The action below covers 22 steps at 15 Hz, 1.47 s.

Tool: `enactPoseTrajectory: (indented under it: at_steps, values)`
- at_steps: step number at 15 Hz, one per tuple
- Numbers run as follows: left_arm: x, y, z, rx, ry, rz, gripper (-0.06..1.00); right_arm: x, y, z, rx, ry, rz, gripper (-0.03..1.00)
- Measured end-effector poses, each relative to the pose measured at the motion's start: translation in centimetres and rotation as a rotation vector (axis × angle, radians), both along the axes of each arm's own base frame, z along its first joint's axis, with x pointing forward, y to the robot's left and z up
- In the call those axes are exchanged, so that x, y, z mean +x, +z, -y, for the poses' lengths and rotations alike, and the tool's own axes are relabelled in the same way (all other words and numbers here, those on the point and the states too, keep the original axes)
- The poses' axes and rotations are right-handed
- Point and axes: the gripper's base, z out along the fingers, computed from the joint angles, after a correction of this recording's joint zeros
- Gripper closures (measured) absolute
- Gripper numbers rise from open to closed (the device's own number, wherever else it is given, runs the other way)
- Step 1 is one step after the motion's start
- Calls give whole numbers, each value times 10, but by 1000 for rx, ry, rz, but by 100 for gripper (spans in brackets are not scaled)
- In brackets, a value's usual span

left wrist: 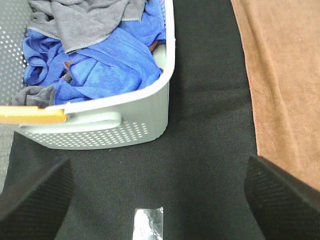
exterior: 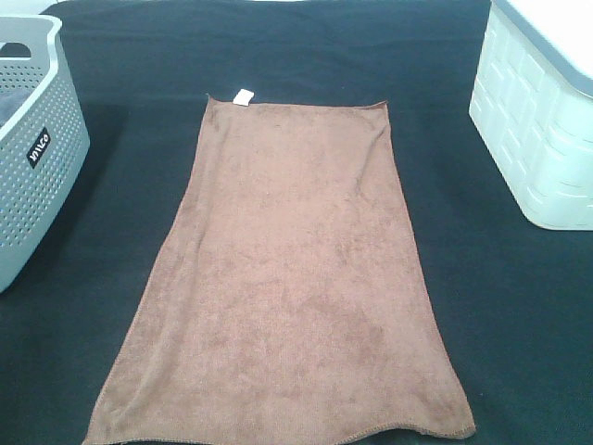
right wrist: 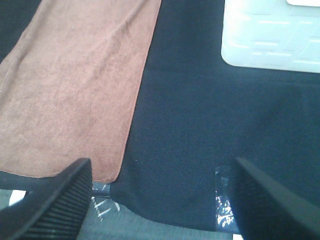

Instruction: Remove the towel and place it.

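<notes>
The brown towel (exterior: pixel 292 269) lies flat on the black table cloth (exterior: pixel 500 306), stretching from the front edge toward the back, with a small white tag (exterior: pixel 244 96) at its far left corner. Neither arm shows in the exterior high view. In the left wrist view my left gripper (left wrist: pixel 159 200) stands open over bare black cloth, with the towel's long edge (left wrist: pixel 280 85) off to one side and apart from the fingers (left wrist: pixel 282 200). In the right wrist view my right gripper (right wrist: pixel 160 200) is open and empty above the cloth, one finger (right wrist: pixel 50 205) near the towel's near corner (right wrist: pixel 70 95).
A grey perforated basket (exterior: pixel 32 139) stands at the left, holding blue and grey cloths (left wrist: pixel 95 65). A white ribbed bin (exterior: pixel 542 120) sits at the right back. Bits of clear tape (left wrist: pixel 148 224) lie on the cloth near the front edge.
</notes>
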Motion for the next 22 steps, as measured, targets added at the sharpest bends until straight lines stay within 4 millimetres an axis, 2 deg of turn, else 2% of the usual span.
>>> enactPoseTrajectory:
  at_steps: [3,6,9,11,14,16,17,18,22]
  values:
    - [-34,-10,-2,-7,3,91,9,-31,-14,4,-48,36,129,24]
    - [-73,-8,-5,-20,8,236,9,-49,-27,7,-64,47,212,24]
    - [-120,-21,-9,-26,21,261,9,-51,-54,7,-67,47,195,24]
    - [-137,-27,-10,-14,14,302,9,-42,-73,6,-83,58,118,24]
    - [-133,-36,-6,-39,-12,269,9,-35,-74,6,-105,74,178,24]
    - [-120,-58,-5,-38,-20,183,9,-28,-74,6,-106,65,232,24]
    - [-120,-58,-5,-38,-20,183,9,-28,-74,6,-106,65,232,24]
    - [-114,-69,-4,-36,-20,149,9,-27,-75,6,-106,64,230,24]
    - [-104,-71,-4,-48,-12,232,9,-26,-77,7,-114,45,224,24]
